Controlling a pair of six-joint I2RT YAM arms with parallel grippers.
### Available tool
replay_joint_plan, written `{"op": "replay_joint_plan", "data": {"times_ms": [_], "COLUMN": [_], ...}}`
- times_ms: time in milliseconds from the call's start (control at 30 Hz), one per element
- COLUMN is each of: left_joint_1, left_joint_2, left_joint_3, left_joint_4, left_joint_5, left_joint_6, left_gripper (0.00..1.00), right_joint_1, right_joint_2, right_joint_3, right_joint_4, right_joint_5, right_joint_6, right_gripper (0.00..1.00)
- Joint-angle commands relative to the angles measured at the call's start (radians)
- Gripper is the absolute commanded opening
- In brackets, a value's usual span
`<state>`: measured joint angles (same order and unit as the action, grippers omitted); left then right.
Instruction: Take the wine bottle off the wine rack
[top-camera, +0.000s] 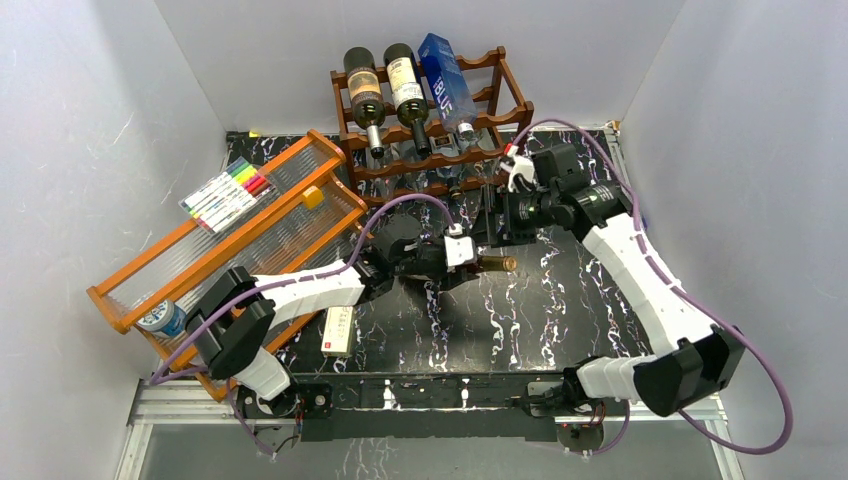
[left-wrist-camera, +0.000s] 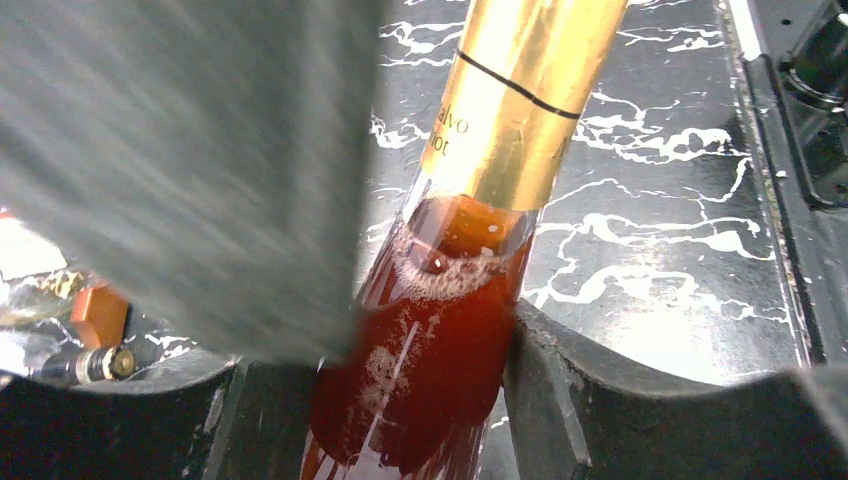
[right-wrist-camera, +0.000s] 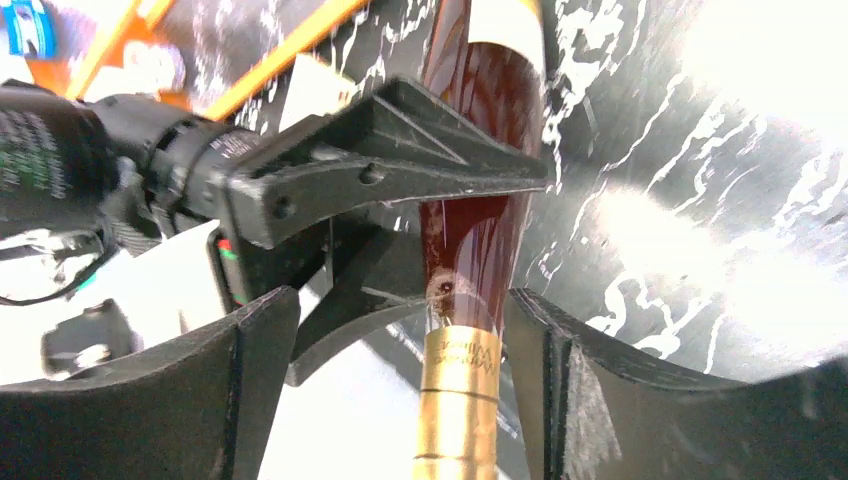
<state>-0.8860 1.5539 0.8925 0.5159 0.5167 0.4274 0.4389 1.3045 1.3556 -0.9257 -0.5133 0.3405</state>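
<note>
The dark reddish-brown wine rack (top-camera: 440, 150) stands at the back centre. A wine bottle (top-camera: 495, 264) with red-brown liquid and a gold foil neck is off the rack, held roughly level above the black marbled table. My left gripper (top-camera: 450, 258) is shut on its shoulder. In the left wrist view the bottle (left-wrist-camera: 440, 330) sits between the two dark fingers (left-wrist-camera: 560, 400). My right gripper (top-camera: 488, 232) is open, its fingers (right-wrist-camera: 560, 380) set wide on either side of the gold neck (right-wrist-camera: 460, 400), with the right finger close beside it. The left gripper (right-wrist-camera: 380, 180) shows there clamped on the bottle.
Two dark bottles (top-camera: 365, 95) and a blue carton (top-camera: 447, 85) lie on the rack's top tier. An orange-framed tray (top-camera: 130, 285) with clear ribbed panels stands at the left, with markers (top-camera: 228, 192) and a tape roll (top-camera: 160, 320). A white box (top-camera: 338, 330) lies near it.
</note>
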Motion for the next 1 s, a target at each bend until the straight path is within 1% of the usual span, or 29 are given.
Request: {"op": "replay_joint_plan", "data": {"times_ms": [0,67,100,167,233,400,533,633,833,967], "left_joint_1": [0.007,0.008,0.008,0.008,0.007,0.008,0.008,0.008,0.008,0.008], "left_joint_2": [-0.071,-0.077,-0.08,-0.086,-0.09,-0.087,-0.087,-0.083,-0.084,-0.085], "left_joint_3": [-0.022,-0.03,-0.032,-0.041,-0.048,-0.048,-0.046,-0.035,-0.023,-0.021], "left_joint_4": [0.069,0.097,0.113,0.137,0.158,0.195,0.211,0.207,0.194,0.191], "left_joint_5": [-0.088,-0.171,-0.223,-0.304,-0.33,-0.345,-0.357,-0.36,-0.355,-0.347], "left_joint_6": [-0.106,-0.148,-0.173,-0.215,-0.247,-0.333,-0.366,-0.375,-0.397,-0.402], "left_gripper": [0.13,0.13,0.12,0.07,0.05,0.05,0.06,0.06,0.06,0.06], "right_joint_1": [-0.011,-0.013,-0.014,-0.013,-0.014,-0.015,-0.014,-0.014,-0.014,-0.014], "right_joint_2": [-0.058,-0.087,-0.107,-0.163,-0.212,-0.275,-0.277,-0.26,-0.218,-0.177], "right_joint_3": [0.059,0.06,0.044,-0.014,-0.076,-0.213,-0.327,-0.374,-0.475,-0.522], "right_joint_4": [0.102,0.104,0.124,0.188,0.272,0.434,0.574,0.654,0.844,0.951], "right_joint_5": [0.187,0.308,0.34,0.384,0.406,0.387,0.32,0.298,0.213,0.172], "right_joint_6": [0.044,0.061,0.067,0.085,0.123,0.221,0.266,0.279,0.368,0.421], "right_gripper": [0.87,0.87,0.87,0.87,0.88,0.89,0.88,0.87,0.77,0.73]}}
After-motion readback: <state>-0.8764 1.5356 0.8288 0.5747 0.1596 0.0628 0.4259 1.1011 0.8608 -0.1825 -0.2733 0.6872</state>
